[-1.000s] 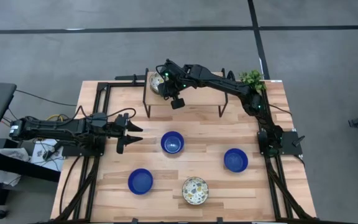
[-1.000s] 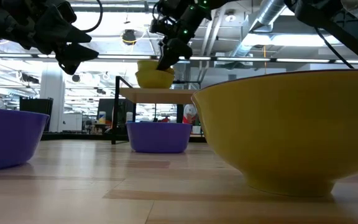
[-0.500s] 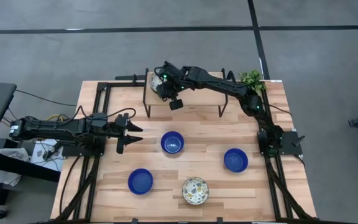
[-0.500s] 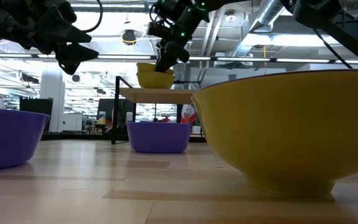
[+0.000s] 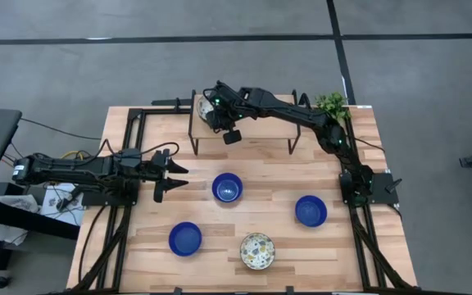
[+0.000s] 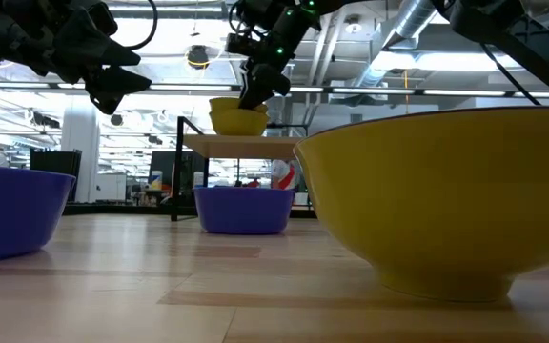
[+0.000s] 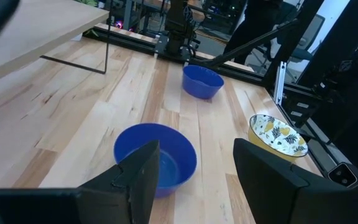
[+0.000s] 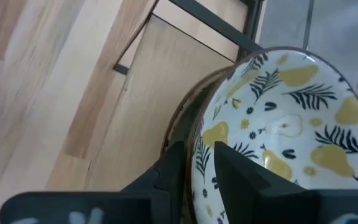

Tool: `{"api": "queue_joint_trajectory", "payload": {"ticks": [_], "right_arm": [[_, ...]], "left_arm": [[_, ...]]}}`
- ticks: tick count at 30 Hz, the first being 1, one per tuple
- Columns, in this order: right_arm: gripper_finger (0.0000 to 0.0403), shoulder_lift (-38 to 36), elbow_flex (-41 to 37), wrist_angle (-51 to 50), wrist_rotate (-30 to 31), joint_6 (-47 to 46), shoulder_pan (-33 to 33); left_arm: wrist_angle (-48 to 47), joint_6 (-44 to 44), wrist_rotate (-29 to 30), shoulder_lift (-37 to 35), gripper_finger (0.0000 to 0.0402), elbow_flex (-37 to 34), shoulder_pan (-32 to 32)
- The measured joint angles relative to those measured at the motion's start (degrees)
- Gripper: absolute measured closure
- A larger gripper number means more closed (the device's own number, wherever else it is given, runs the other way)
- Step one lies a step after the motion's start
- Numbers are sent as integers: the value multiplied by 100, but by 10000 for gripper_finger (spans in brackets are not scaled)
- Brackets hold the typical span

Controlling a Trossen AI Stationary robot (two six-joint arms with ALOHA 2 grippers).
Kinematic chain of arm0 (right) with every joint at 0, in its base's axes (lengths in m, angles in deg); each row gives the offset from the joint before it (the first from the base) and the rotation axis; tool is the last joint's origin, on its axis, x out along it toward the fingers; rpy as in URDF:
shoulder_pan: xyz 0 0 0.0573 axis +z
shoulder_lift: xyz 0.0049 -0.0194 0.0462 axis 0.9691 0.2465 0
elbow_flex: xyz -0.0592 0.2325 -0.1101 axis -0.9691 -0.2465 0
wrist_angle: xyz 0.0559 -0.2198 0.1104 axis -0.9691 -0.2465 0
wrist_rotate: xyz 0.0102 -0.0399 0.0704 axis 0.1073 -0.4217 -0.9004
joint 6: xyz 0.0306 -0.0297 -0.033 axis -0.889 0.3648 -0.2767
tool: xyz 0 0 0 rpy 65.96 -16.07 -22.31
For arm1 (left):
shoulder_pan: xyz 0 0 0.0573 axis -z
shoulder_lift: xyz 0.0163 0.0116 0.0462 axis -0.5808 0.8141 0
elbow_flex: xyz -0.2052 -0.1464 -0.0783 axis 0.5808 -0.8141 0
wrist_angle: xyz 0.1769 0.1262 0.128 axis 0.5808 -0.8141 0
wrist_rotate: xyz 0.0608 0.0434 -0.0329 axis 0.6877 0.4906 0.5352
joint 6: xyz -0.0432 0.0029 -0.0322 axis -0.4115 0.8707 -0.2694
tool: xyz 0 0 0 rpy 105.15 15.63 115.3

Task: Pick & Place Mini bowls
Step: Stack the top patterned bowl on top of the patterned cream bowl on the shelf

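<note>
My right gripper (image 5: 211, 115) reaches over a raised wooden shelf (image 5: 252, 133) at the table's far side. It is part open at the upper of two stacked cream patterned mini bowls (image 8: 278, 143), which show yellow in the low view (image 6: 236, 112). A third patterned bowl (image 5: 257, 251) stands on its base near the table's near edge. Three blue mini bowls (image 5: 227, 188) (image 5: 310, 211) (image 5: 185, 238) also stand on the table. My left gripper (image 5: 174, 174) is open and hovers at the table's left. The nearest blue bowl (image 7: 157, 158) lies ahead of its fingers. My right gripper loosely straddles the upper patterned bowl's rim (image 8: 199, 140), one finger (image 8: 235, 171) inside the bowl and one finger (image 8: 169, 168) outside. It comes from above, slanting down. The bowl sits nested in the second patterned bowl (image 8: 182, 118) on the shelf.
The shelf stands on thin black metal legs (image 5: 193, 131), with open table beneath it. A small green plant (image 5: 332, 104) stands at the far right corner. Black frame rails (image 5: 129, 147) run along the table's left and right sides. Bare wood lies between the bowls.
My right gripper has edged slightly toward the table's left over the shelf and opened a little, keeping the bowl's rim between its fingers. Nothing else has moved.
</note>
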Motion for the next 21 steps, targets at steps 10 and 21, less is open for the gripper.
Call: {"api": "queue_joint_trajectory", "payload": {"ticks": [10,21], "right_arm": [[305,-13,0,-10,74,127,5],[252,-140,-4,23,155,140,5]], "left_arm": [[0,-2,0,0,198,0,1],[0,-2,0,0,198,0,2]]}}
